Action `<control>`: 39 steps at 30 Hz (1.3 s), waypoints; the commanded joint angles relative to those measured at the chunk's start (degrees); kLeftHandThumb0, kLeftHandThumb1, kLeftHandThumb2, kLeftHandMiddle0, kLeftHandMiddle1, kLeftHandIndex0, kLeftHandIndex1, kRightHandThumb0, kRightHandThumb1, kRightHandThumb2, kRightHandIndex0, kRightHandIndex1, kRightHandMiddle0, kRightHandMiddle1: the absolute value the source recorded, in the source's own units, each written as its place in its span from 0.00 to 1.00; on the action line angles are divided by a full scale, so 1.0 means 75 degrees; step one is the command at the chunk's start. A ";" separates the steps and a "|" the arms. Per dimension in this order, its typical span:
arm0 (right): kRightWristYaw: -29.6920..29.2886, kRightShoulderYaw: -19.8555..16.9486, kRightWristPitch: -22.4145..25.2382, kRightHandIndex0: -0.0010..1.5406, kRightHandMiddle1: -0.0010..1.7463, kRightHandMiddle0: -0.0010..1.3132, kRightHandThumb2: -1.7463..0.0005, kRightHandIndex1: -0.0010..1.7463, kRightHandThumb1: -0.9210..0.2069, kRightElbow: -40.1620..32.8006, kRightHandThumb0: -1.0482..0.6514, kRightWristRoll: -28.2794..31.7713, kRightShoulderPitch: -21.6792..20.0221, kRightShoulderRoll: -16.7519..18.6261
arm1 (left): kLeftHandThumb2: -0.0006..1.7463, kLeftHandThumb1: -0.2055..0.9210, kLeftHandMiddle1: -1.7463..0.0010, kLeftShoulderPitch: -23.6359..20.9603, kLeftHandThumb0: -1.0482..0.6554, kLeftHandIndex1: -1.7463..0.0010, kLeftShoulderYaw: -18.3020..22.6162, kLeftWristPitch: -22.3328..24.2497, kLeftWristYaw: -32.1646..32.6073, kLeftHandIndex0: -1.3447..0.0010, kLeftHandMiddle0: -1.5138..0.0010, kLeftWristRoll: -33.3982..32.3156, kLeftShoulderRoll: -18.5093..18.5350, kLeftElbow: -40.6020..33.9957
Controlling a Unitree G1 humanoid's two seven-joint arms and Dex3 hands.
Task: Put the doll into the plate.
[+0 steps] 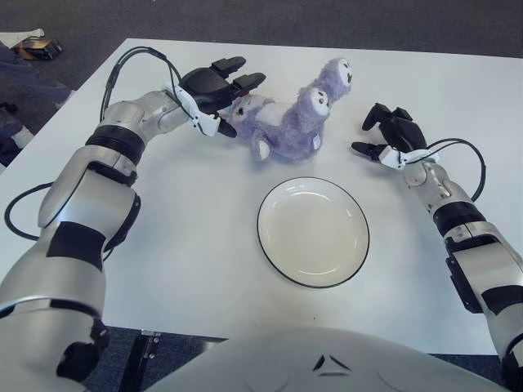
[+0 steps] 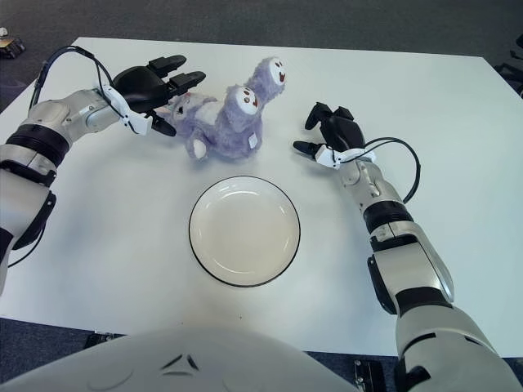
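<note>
The fluffy purple plush doll [image 1: 282, 121] lies on the white table [image 1: 163, 237], just behind the empty white round plate w/ dark rim [image 1: 313, 231], not in it yet. Left hand [image 1: 214, 90] is at the doll's left end, fingers spread, nothing grasped. Right hand [image 1: 391, 134] shows right of the doll, apart from it, fingers loosely curled, holding nothing. Risk: a one-sided grip on soft fur may slip, or push the doll away. Nothing blocks the way to the plate.

White table [image 1: 188, 245], dark grey carpeted floor [image 1: 327, 20] beyond
</note>
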 commanded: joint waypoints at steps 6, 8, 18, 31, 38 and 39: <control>0.0372 0.0115 0.0104 0.17 1.00 0.14 0.70 0.82 0.00 0.0302 0.41 0.0014 0.0204 -0.0011 | 0.16 1.00 1.00 -0.0243 0.00 1.00 -0.0046 -0.0064 -0.0064 1.00 1.00 -0.0230 -0.0234 0.0301; 0.0365 0.0129 0.0090 0.17 1.00 0.14 0.70 0.82 0.00 0.0301 0.41 -0.0005 0.0204 -0.0021 | 0.15 1.00 1.00 -0.0260 0.00 1.00 -0.0050 -0.0076 -0.0109 1.00 1.00 -0.0264 -0.0263 0.0333; 0.0414 0.0227 0.0151 0.18 1.00 0.14 0.70 0.85 0.00 0.0295 0.41 -0.0075 0.0191 -0.0069 | 0.12 0.97 1.00 -0.0344 0.00 1.00 -0.0024 0.0017 -0.0336 1.00 1.00 -0.0488 -0.0503 0.0533; 0.0386 0.0325 0.0167 0.19 1.00 0.14 0.70 0.86 0.00 0.0300 0.41 -0.0098 0.0170 -0.0078 | 0.10 0.96 1.00 -0.0505 0.00 0.98 -0.0006 0.0198 -0.0741 0.97 0.99 -0.0838 -0.0855 0.0838; 0.0447 0.0326 0.0204 0.19 1.00 0.14 0.70 0.86 0.00 0.0284 0.41 -0.0065 0.0171 -0.0074 | 0.08 0.96 1.00 -0.0560 0.00 0.89 0.0022 0.0329 -0.0854 1.00 1.00 -0.1000 -0.1024 0.0929; 0.0459 0.0325 0.0201 0.18 1.00 0.14 0.70 0.86 0.00 0.0283 0.41 -0.0059 0.0172 -0.0074 | 0.08 0.96 1.00 -0.0564 0.00 0.89 0.0039 0.0352 -0.0886 1.00 1.00 -0.1036 -0.1057 0.0938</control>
